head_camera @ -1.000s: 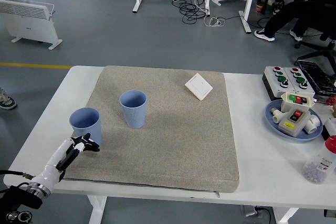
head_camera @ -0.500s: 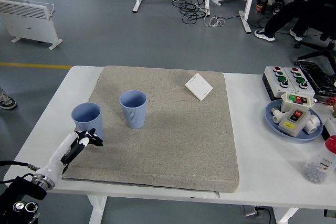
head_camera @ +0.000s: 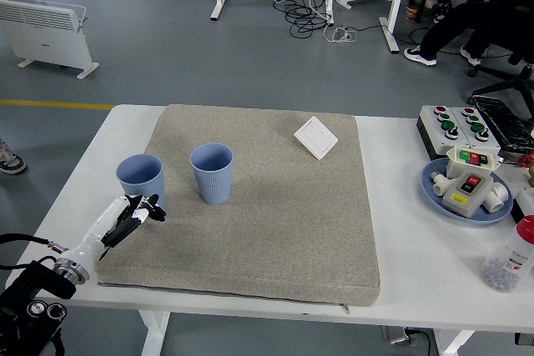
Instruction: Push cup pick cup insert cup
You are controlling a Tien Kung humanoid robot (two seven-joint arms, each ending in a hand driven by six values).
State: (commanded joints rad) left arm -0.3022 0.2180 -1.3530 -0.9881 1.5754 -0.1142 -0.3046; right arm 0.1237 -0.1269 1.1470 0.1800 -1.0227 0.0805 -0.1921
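On the grey mat (head_camera: pixel 275 223) covering the white counter (head_camera: pixel 400 289): two blue cups upright near the left edge, the left cup (head_camera: pixel 140 182) at the mat's border, the right cup (head_camera: pixel 211 172) just beside it, apart. Left hand (head_camera: pixel 133 216) just before the left cup, fingers loosely curled, holding nothing; contact with the cup not discernible. White switch plate (head_camera: pixel 316 137) toward the far edge.

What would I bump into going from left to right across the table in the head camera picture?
Left hand → left blue cup → second blue cup → white switch plate → blue plate of switches → bottle.
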